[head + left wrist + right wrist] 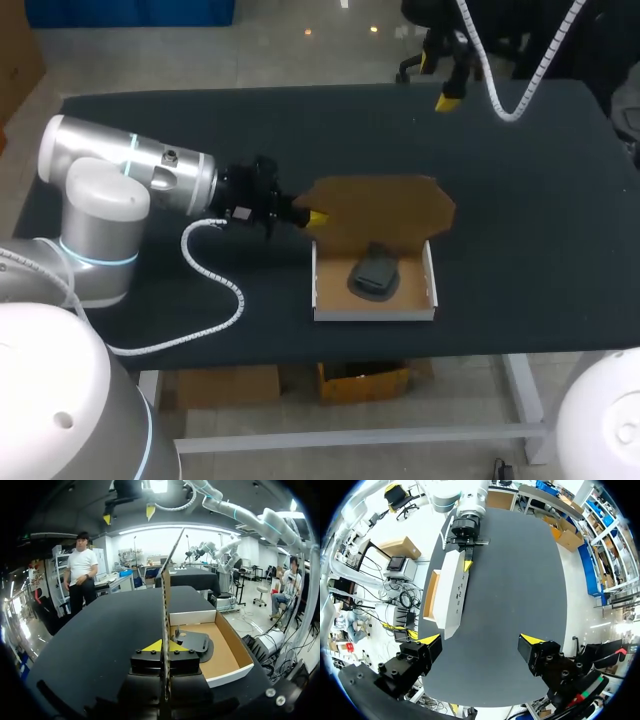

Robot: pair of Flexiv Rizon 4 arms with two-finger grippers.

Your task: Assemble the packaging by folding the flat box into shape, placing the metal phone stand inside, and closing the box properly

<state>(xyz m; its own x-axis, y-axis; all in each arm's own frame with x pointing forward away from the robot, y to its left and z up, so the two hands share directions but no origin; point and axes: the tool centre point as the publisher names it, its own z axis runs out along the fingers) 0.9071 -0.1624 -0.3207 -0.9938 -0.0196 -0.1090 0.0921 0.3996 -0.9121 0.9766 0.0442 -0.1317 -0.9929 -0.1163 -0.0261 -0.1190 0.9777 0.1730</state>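
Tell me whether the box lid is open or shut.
Open. The lid stands upright at the far side of the tray, its edge pinched by the left gripper, and the phone stand lies uncovered inside.

Work table [540, 170]: a matt black top with rounded corners, filling most of the head view. Beneath its near edge shows a white metal frame [350, 437] with a horizontal crossbar and an angled leg [527, 400]. Both wrist views show the same evenly lit dark surface [90, 630], its edge curved [520, 590].
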